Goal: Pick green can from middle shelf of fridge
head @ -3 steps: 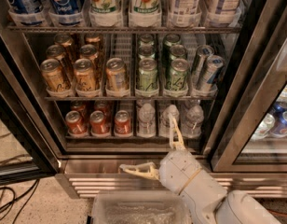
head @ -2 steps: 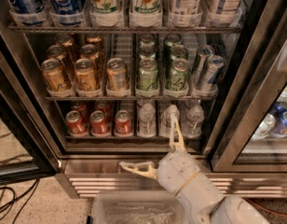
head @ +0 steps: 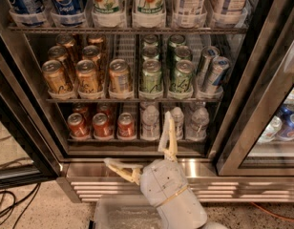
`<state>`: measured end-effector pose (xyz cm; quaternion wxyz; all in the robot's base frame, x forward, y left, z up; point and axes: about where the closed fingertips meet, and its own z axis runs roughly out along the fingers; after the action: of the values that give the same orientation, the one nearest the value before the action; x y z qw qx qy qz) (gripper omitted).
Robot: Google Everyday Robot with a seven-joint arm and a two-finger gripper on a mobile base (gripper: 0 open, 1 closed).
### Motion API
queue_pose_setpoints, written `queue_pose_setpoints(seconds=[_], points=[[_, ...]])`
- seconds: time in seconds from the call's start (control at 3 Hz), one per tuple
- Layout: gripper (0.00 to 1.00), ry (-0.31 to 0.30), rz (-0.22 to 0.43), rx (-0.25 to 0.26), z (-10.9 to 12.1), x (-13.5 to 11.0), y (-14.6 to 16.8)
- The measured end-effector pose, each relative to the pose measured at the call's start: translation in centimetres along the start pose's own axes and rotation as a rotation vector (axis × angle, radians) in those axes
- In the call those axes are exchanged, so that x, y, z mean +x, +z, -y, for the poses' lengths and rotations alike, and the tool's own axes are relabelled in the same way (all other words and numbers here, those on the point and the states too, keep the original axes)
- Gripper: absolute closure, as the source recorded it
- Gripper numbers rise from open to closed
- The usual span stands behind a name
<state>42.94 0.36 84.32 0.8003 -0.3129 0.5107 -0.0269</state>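
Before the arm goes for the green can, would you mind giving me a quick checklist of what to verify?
1. Fridge door open: ok.
2. Green can upright at the front of the middle shelf: ok.
3. Gripper open: ok, fingers spread wide.
4. Gripper level with the can: not ok, it sits low, by the bottom shelf.
5. Room beside the can for a finger: cannot tell; a pale can and a tilted silver can stand close.
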Motion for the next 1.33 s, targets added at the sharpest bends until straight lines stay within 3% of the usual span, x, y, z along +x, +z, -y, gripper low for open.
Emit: queue_pose_setpoints(seconds=[0.33,1.0,1.33], points=[[0.0,-0.057,-0.034,0.118,1.4,0.3,0.3],[0.0,-0.12,-0.283,0.248,3.4,4.5,-1.5],[0.0,-0.106,-0.379,0.326,4.5,6.6,-3.0]])
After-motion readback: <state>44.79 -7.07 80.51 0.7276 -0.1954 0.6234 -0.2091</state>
